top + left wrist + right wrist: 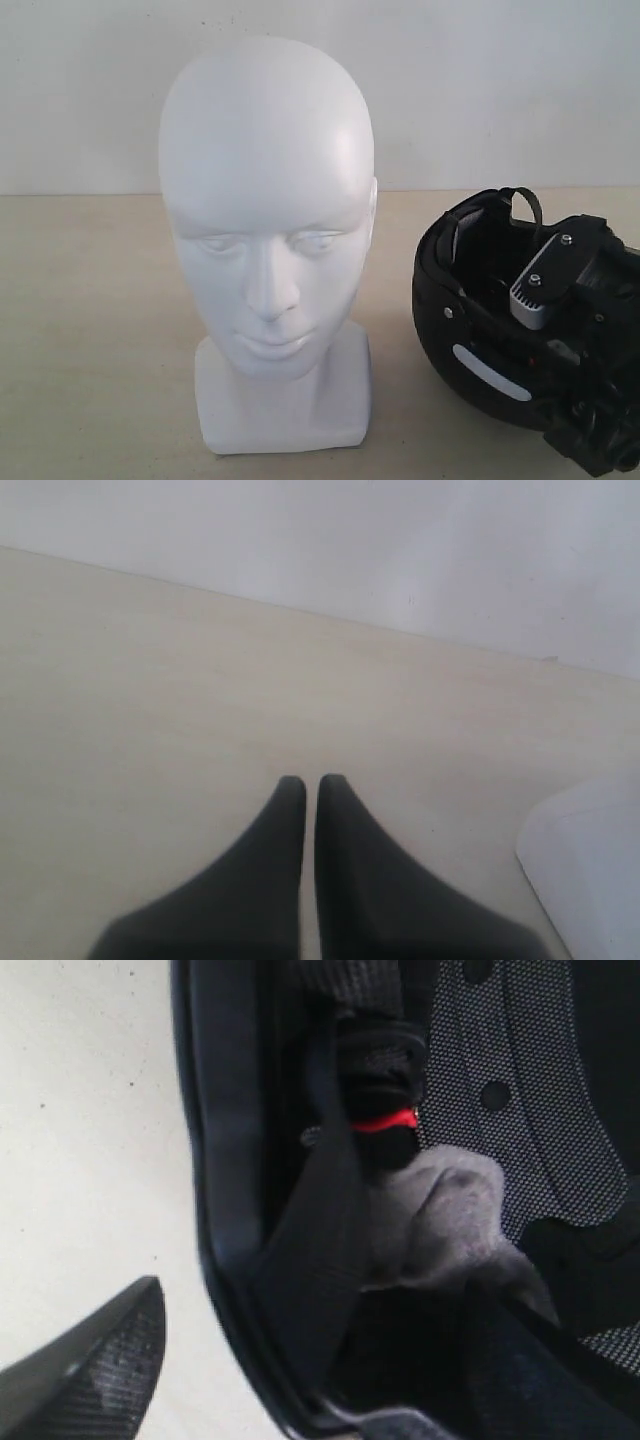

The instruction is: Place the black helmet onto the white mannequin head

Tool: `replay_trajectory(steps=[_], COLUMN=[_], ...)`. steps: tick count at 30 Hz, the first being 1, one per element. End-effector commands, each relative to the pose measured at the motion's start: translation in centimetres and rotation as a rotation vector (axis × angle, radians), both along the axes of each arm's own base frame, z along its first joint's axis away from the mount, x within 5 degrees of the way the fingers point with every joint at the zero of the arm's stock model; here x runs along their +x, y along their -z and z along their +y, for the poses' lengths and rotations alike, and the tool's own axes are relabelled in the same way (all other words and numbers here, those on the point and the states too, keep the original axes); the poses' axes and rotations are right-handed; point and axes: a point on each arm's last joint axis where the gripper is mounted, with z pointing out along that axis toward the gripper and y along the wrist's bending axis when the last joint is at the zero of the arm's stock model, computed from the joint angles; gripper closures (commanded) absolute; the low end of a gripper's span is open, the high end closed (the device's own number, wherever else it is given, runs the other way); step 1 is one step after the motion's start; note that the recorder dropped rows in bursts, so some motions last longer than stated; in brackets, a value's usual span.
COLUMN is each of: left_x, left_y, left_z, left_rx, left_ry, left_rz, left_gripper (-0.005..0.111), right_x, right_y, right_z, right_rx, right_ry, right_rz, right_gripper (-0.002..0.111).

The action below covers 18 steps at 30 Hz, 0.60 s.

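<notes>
The white mannequin head [268, 240] stands upright left of centre on the table, facing the camera; a corner of its base [590, 870] shows in the left wrist view. The black helmet [470, 350] lies at the right, its padded inside turned up and toward the camera. My right gripper [522, 300] is open and straddles the helmet's rim [225, 1160]: one finger [105, 1360] is outside, apart from the shell, the other is inside by the padding. The strap's red buckle [385, 1120] lies just inside. My left gripper [310, 780] is shut on nothing, low over bare table.
The beige table [90, 330] runs back to a white wall [480, 80]. The right arm's dark body [600, 400] fills the lower right corner beside the helmet.
</notes>
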Motion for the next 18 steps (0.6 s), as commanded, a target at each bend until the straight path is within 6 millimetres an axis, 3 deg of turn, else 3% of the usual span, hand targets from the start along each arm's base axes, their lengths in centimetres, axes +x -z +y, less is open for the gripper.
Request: replay_trajectory(steps=[1,8,13,18], left_x=[0.0,0.0,0.0,0.0], left_y=[0.1,0.1,0.1,0.1], left_z=[0.0,0.0,0.0,0.0], left_rx=[0.000,0.000,0.000,0.000], left_ry=[0.000,0.000,0.000,0.000], left_rz=[-0.004,-0.004,-0.004,-0.004], left_gripper=[0.102,0.102,0.102,0.102], right_x=[0.7,1.5,1.8,2.1], right_y=[0.8,2.0,2.7,3.3], right_z=[0.0,0.4,0.5,0.6], right_rx=[-0.022,-0.029,-0.039,-0.045], right_ry=[-0.023,-0.025,-0.035,-0.038], right_rz=[-0.010,0.001,0.016,0.025], right_gripper=[0.033,0.034,0.049,0.052])
